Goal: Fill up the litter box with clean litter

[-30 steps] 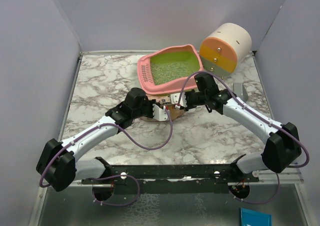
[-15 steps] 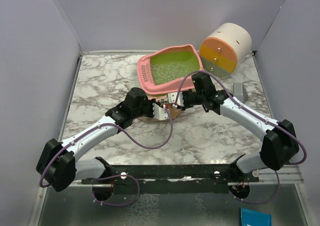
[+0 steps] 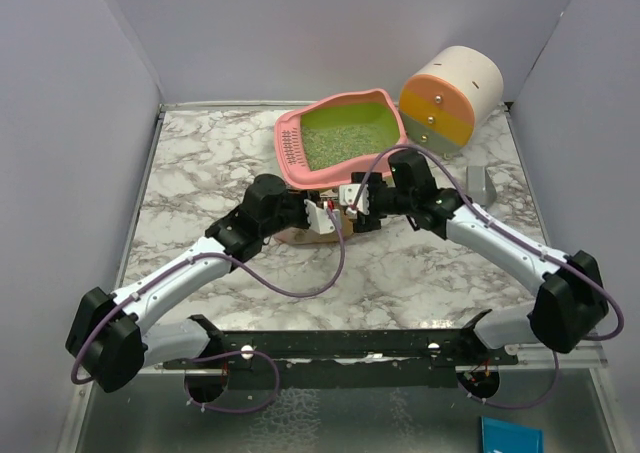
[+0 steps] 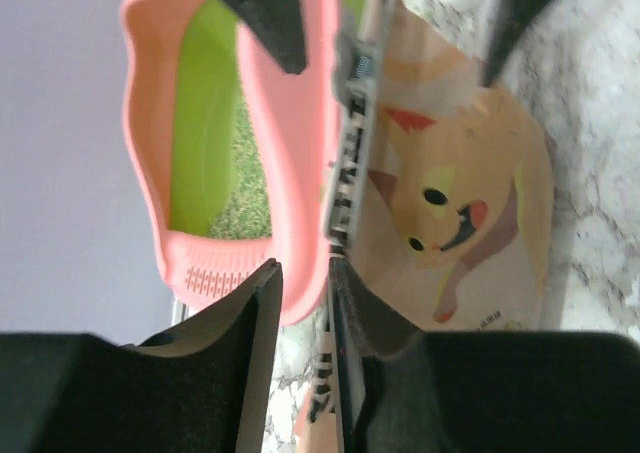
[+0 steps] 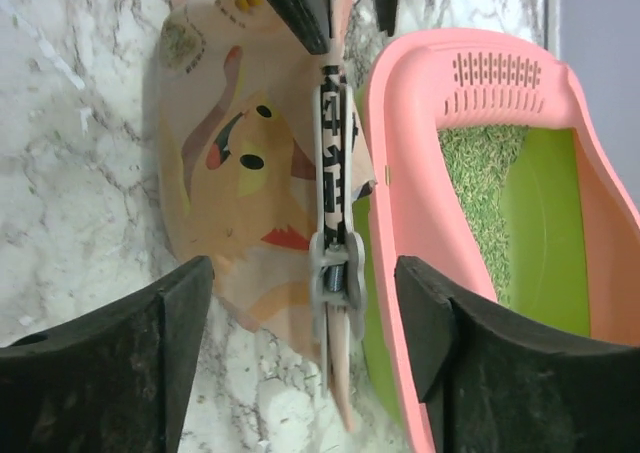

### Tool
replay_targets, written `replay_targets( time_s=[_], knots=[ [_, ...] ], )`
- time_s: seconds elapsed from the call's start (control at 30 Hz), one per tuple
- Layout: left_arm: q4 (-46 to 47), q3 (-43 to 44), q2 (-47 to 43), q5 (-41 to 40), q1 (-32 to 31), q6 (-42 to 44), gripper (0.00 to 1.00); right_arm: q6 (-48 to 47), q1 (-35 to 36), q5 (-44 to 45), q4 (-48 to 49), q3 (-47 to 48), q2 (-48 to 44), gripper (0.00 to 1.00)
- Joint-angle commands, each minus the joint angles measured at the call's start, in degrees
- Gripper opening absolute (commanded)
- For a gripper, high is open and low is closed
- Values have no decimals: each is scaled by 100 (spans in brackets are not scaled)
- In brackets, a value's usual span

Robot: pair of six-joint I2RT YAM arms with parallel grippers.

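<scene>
At 12 o'clock on the counter (image 3: 200, 163): litter box (image 3: 290, 148), pink rim, green inside; grille at its 9 o'clock;
clean litter (image 3: 345, 145): greenish granules lying inside the box;
pouch (image 5: 240, 173): at the box's 6 o'clock, touching its rim;
left pincer (image 4: 303, 273): letting go of the pouch's zip edge;
right pincer (image 5: 303, 268): spread wide, straddling that edge

Close view down onto a marble table (image 5: 70, 123). At 6 o'clock the right gripper (image 5: 303, 278) has its two dark fingers (image 5: 100, 363) spread wide, touching nothing. Between them a tan pouch (image 5: 235, 173) with a cartoon animal runs its printed top edge up to 12 o'clock, where the left gripper (image 5: 350, 23) straddles it. At 3 o'clock, just beside the pouch, the pink litter box (image 5: 400, 173) holds greenish litter (image 5: 470, 193), with its slotted grille (image 5: 497, 73) at 1 o'clock.
</scene>
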Motion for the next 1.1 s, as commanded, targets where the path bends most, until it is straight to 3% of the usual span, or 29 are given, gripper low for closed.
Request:
replay_targets(
  time_s=[0.0,0.1,0.2,0.27,0.37,0.47,0.57,0.83,1.07],
  knots=[
    [858,251,-403,-460,-23,-1139,32,1030,53,112,723,-177,-910,77],
    [1056,731,-480,-1520,-5,-2817,40,2777,51,914,1358,-42,-1296,82],
    [-168,2072,-151,-2580,282,-4485,47,4092,-76,1914,522,950,-996,89],
    [-1253,3014,218,-2192,869,-5378,49,4657,-210,2183,-167,1604,-640,89],
    [-2369,4021,769,-758,2120,-6633,50,5501,-621,2059,-768,2175,-302,89],
    [-2701,4363,1143,-18,2641,-7480,51,6412,-1443,984,-818,2284,-211,89],
    [-2666,4296,1161,-44,2660,-7853,52,6884,-1861,411,-587,2131,-311,89],
    [-2130,3035,91,-837,2661,-8881,56,7098,-1876,-9,-491,1924,-536,89],
    [-1419,1948,-763,-819,2665,-8387,55,7126,-1876,32,-198,1339,-1119,88]
  ],
)
